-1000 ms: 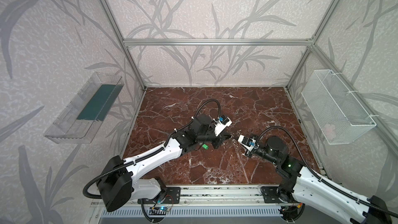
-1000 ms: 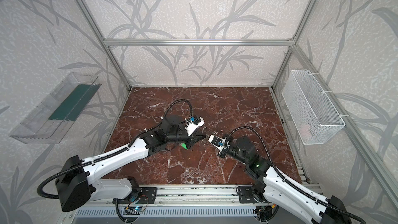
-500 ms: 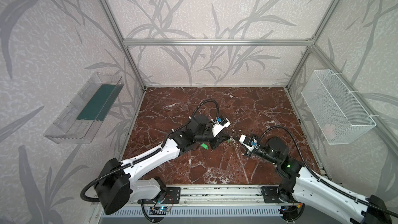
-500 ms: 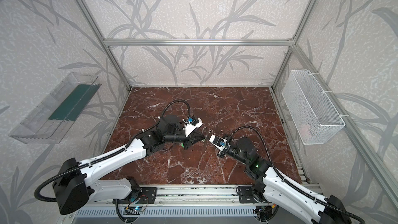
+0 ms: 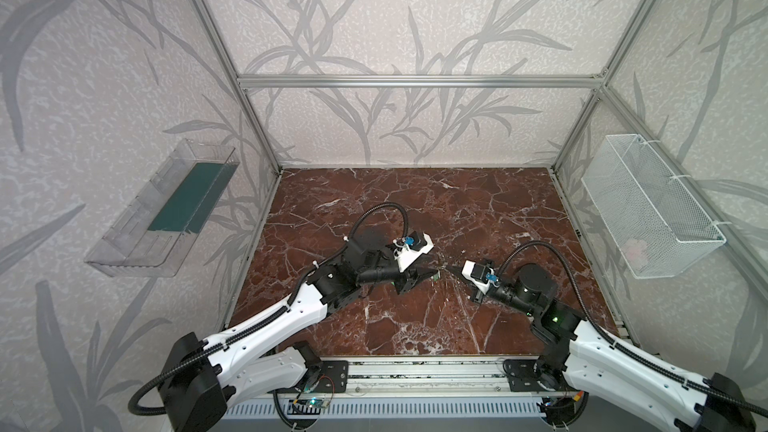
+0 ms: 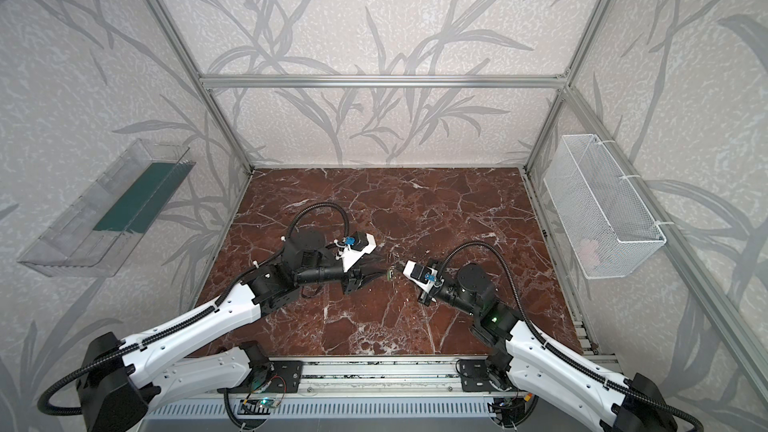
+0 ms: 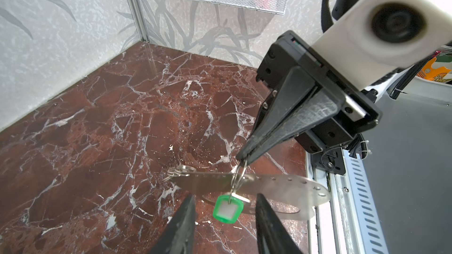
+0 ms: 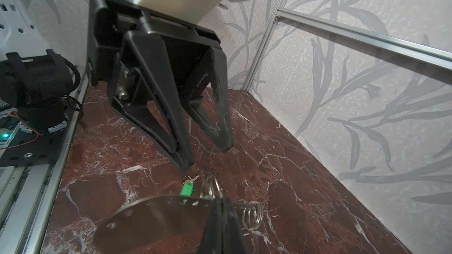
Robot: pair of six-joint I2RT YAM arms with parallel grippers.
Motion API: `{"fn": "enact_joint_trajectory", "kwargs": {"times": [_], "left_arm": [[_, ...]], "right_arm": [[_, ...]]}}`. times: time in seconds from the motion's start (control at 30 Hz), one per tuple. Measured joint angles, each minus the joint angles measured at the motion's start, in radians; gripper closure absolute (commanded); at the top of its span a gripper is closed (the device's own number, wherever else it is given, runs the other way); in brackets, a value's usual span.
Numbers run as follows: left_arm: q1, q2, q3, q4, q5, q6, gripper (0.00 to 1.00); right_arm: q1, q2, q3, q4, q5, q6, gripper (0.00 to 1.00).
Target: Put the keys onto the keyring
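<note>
The keyring point(image 7: 281, 186) is a flat grey metal plate held level above the marble floor, and my right gripper point(image 8: 221, 199) is shut on its edge. A wire loop threaded on the plate carries one green key tag point(image 7: 228, 208), which dangles free. My left gripper point(image 7: 225, 195) is open, one finger on each side of that tag and touching nothing. A second green key point(image 8: 187, 189), with a small metal key on it, lies on the floor below the plate. In both top views the grippers meet tip to tip mid-floor point(image 5: 432, 274) point(image 6: 398, 270).
A coiled wire ring point(image 8: 253, 215) sticks out past the plate beside my right fingers. A white mesh basket point(image 5: 648, 205) hangs on the right wall and a clear tray point(image 5: 166, 209) on the left wall. The metal front rail point(image 5: 415, 371) lies behind both arms.
My left gripper has opened and let go of the green tag, which now hangs from the plate by its loop. The left arm has drawn back a little. The right gripper stays shut.
</note>
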Motion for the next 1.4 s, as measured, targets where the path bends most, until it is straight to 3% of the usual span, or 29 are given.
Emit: {"fn": "enact_joint_trajectory", "kwargs": {"times": [0.37,0.9,1.03,1.17,1.27,1.4], "left_arm": [[0.0,0.026,0.0,0.01,0.029,0.071,0.62],[0.0,0.056,0.001,0.005,0.072,0.101,0.87],[-0.002,0.056,0.001,-0.005,0.087,0.105,1.0],[-0.003,0.059,0.006,-0.018,0.097,0.11,1.0],[-0.003,0.076,0.048,-0.076,0.092,0.127,1.0],[-0.003,0.118,0.16,-0.216,0.07,0.176,1.0]], "right_arm": [[0.0,0.018,0.0,0.007,-0.034,0.021,1.0],[-0.001,0.04,0.001,0.007,-0.059,0.035,1.0],[-0.002,0.045,0.002,0.012,-0.059,0.043,1.0],[-0.003,0.045,0.003,0.013,-0.058,0.043,1.0],[-0.003,0.037,0.009,-0.014,-0.042,0.038,0.85],[-0.003,-0.003,0.043,-0.123,0.006,-0.003,0.8]]}}
